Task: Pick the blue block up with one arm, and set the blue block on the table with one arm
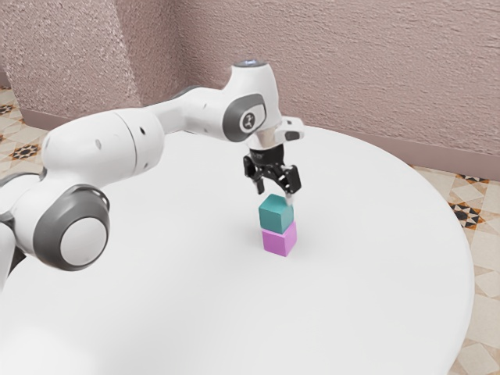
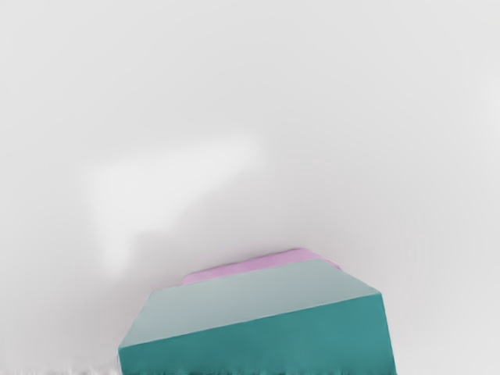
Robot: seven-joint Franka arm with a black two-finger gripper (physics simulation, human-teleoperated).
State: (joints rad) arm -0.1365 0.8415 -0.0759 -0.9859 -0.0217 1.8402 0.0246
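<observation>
Atop the magenta block [image 1: 279, 241], the blue block [image 1: 276, 215] rests off the table [image 1: 375, 250]; just over it we hold our tool [image 1: 275, 195] released, its fingers parted, likely so they can straddle the sides before we grip and move it down

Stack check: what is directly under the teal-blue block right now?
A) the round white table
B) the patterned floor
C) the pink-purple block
C: in the exterior view the teal-blue block sits on top of the pink-purple block, which itself stands on the round white table.
</observation>
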